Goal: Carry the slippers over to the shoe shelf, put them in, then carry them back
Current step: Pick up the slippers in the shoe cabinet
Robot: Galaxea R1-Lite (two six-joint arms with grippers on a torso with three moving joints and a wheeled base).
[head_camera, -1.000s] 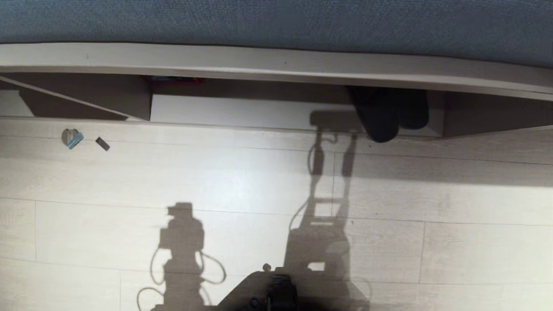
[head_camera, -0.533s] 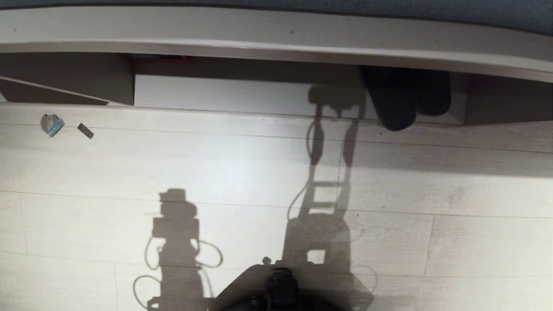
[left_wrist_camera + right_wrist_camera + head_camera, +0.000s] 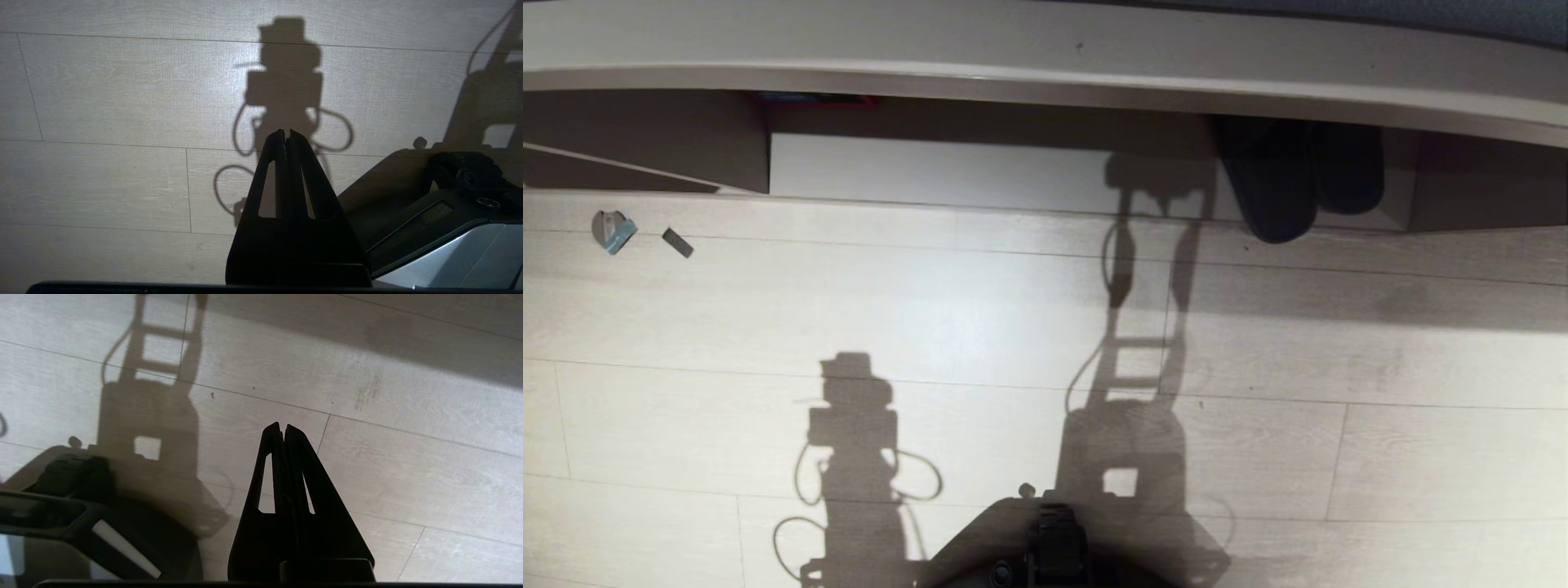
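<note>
Slippers (image 3: pixel 1286 184) — dark grey, side by side; toes inside shoe shelf (image 3: pixel 1013 167).

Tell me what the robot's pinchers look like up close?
The left gripper and the right gripper look the same: black, with two long flat fingers that taper to a narrow tip like a beak. Each finger has a slim cut-out window. No markings or cables show on them.

A pale plank floor (image 3: pixel 980 310) is catching bright light. Near its far left edge, a small round tag with a blue piece (image 3: pixel 613 232) is lying just beside a dark chip (image 3: pixel 677 242), apart from it.
</note>
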